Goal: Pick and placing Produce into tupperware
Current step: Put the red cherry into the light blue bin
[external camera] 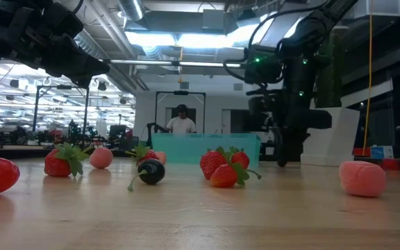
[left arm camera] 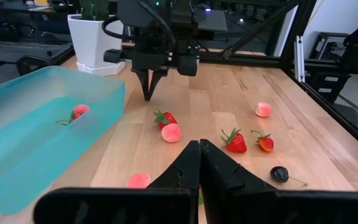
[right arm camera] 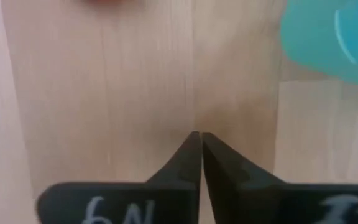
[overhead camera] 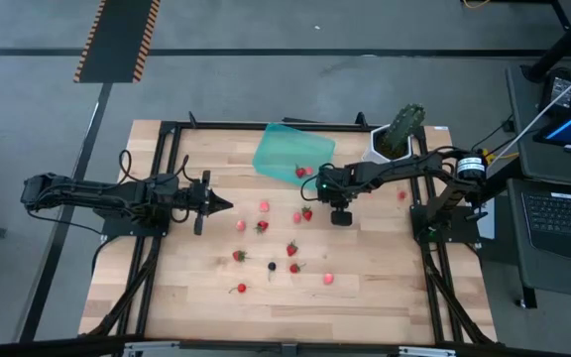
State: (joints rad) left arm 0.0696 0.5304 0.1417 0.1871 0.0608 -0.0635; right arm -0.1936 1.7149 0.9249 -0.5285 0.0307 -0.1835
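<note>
table (overhead camera: pixel 365 297): plain wood, berries strewn over the middle, nothing boxed in.
tub (overhead camera: pixel 290 151): teal, sat just beside the right fingertips, one pale berry (left arm camera: pixel 79 111) and one red inside so far I think.
cactus (overhead camera: pixel 401 127): white pot past the tub, behind the right arm, not in the way.
left gripper (overhead camera: pixel 224 206): parked well apart, fingers pressed together, holding nothing, looked like it was just waiting.
right gripper (left arm camera: pixel 148 94): pointed down at bare wood beside the tub, fingers pressed together, empty.
nearest berries (left arm camera: pixel 168 126): a red and a pink one just ahead of those tips, probably the easiest next grab.
dark berry (left arm camera: pixel 279 173): off near the left fingers.
</note>
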